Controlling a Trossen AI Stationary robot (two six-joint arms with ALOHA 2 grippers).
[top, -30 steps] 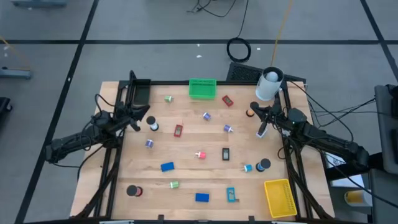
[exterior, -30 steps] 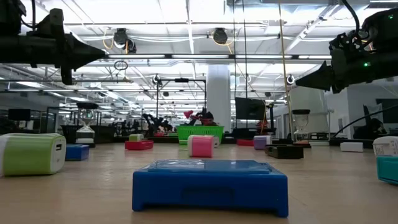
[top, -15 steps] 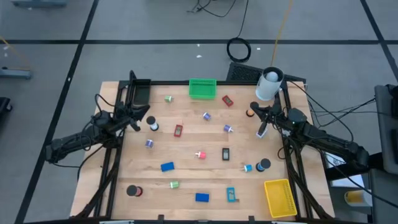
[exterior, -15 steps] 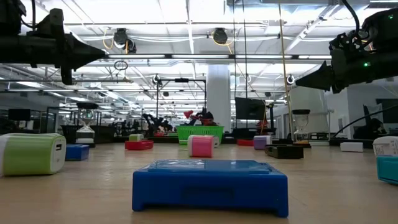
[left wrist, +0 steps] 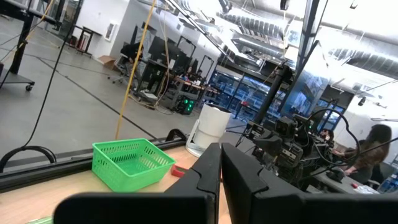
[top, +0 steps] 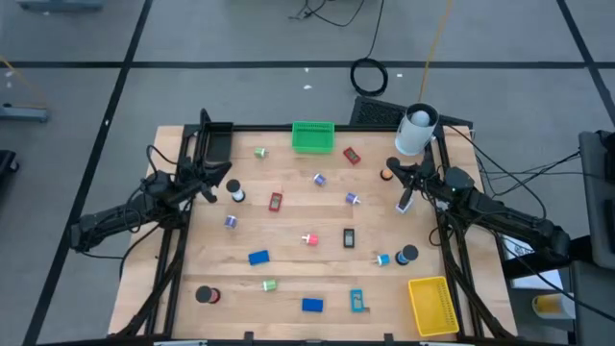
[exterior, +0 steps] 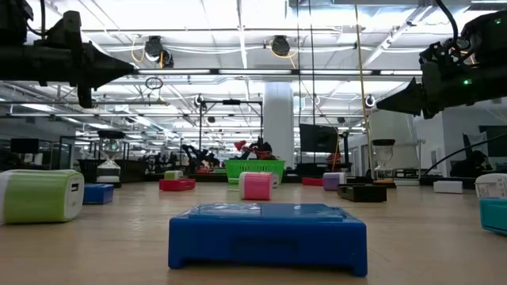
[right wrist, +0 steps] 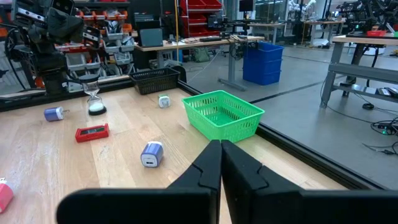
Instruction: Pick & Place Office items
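Note:
Small office items lie scattered on the wooden table: blue blocks (top: 258, 258) (top: 312, 305), red blocks (top: 276, 201) (top: 352, 155), hourglasses with black ends (top: 204, 294) (top: 409, 254), and green (top: 270, 284), purple (top: 353, 199), pink (top: 309, 238) and cyan (top: 382, 259) USB chargers. My left gripper (top: 213, 187) hovers shut above the table's far left part, beside an hourglass. My right gripper (top: 404, 204) hovers shut above the far right part. In each wrist view the fingers (left wrist: 221, 155) (right wrist: 221, 152) meet with no gap. The low view shows both grippers (exterior: 131, 67) (exterior: 380, 103) well above the nearest blue block (exterior: 268, 233).
A green bin (top: 312, 135) stands at the far edge, a black bin (top: 214, 144) at the far left corner, a yellow bin (top: 432, 305) at the near right corner. A big white cylinder (top: 417, 130) stands near the right arm. A person (left wrist: 373, 143) sits beyond the table.

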